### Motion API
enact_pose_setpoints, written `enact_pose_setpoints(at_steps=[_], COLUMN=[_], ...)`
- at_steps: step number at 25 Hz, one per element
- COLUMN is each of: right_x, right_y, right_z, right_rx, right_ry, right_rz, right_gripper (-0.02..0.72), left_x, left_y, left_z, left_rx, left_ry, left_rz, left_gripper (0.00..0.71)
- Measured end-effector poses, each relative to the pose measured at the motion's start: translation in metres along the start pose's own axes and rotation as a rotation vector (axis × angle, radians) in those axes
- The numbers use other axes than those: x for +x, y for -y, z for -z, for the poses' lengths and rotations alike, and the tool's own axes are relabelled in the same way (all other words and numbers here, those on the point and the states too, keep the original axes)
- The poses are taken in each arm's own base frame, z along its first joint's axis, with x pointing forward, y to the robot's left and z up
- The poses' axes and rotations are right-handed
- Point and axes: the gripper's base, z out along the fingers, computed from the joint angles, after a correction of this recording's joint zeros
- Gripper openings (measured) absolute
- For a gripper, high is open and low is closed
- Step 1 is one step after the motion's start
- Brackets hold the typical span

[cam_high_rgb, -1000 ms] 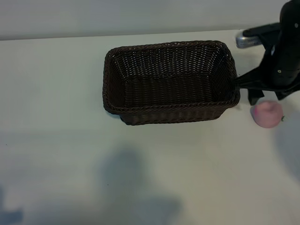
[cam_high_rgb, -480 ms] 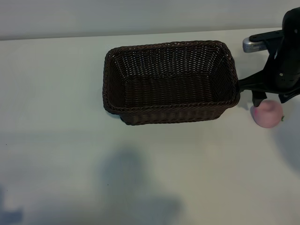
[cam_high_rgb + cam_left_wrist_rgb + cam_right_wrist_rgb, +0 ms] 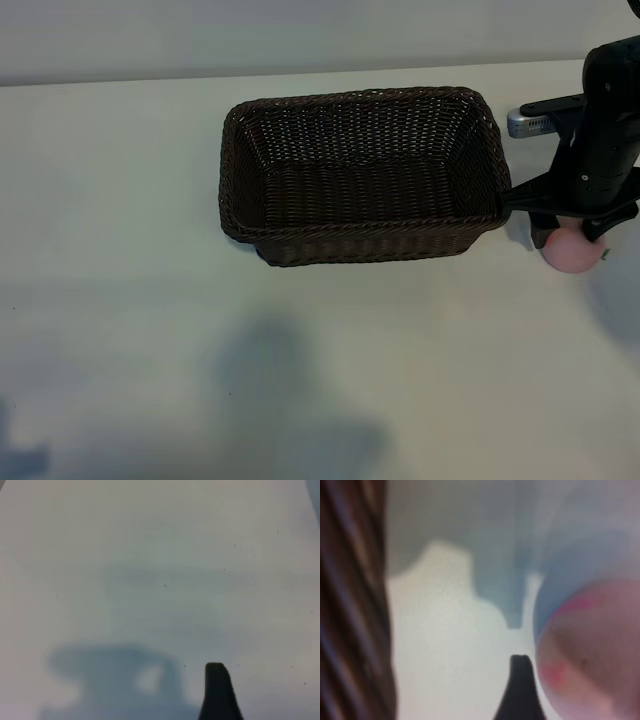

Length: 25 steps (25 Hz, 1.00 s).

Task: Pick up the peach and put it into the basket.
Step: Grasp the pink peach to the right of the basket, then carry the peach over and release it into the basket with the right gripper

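Observation:
The pale-pink peach point(image 3: 573, 257) rests on the white table just right of the dark-brown wicker basket point(image 3: 360, 243). My right gripper point(image 3: 568, 232) has come down over the peach from above, open, with a black finger on each side of its top. In the right wrist view one fingertip point(image 3: 520, 682) stands close beside the peach point(image 3: 592, 660), and the basket wall point(image 3: 350, 610) runs down the left edge. The left arm is outside the exterior view; its wrist view shows one fingertip point(image 3: 218, 685) above bare table, with nothing in it.
The basket's right end lies only a short way from the right gripper and the peach. White table point(image 3: 120, 300) spreads out to the left of and in front of the basket. A pale wall point(image 3: 300, 40) runs behind.
The right gripper has dropped from above and behind the peach down onto it, so its fingers now flank the fruit. The peach and the basket have not moved.

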Motion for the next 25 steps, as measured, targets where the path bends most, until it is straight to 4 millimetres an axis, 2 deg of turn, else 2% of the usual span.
enact_pose_setpoints(at_steps=[2, 7, 9, 15, 18, 22, 25], right_x=[0.0, 0.0, 0.0, 0.0, 0.001, 0.006, 0.014], right_y=[0.0, 0.001, 0.001, 0.003, 0.006, 0.01, 0.013], right_z=[0.0, 0.0, 0.0, 0.004, 0.014, 0.047, 0.082], right_rx=[0.0, 0.004, 0.009, 0.021, 0.046, 0.058, 0.049], right_ry=[-0.003, -0.005, -0.004, 0.003, 0.027, 0.102, 0.187], right_rz=[0.001, 0.0, 0.002, 0.003, 0.016, 0.021, 0.013], right_gripper=[0.448, 0.107, 0.054, 0.039, 0.039, 0.039, 0.039], left_x=[0.0, 0.0, 0.0, 0.0, 0.0, 0.0, 0.0], left_y=[0.0, 0.0, 0.0, 0.0, 0.0, 0.0, 0.0], left_z=[0.0, 0.0, 0.0, 0.0, 0.0, 0.0, 0.0], left_rx=[0.0, 0.001, 0.001, 0.001, 0.001, 0.001, 0.001], left_ry=[0.0, 0.0, 0.0, 0.0, 0.0, 0.0, 0.0], left_rz=[0.0, 0.0, 0.0, 0.0, 0.0, 0.0, 0.0], left_gripper=[0.482, 0.482, 0.482, 0.482, 0.482, 0.482, 0.482])
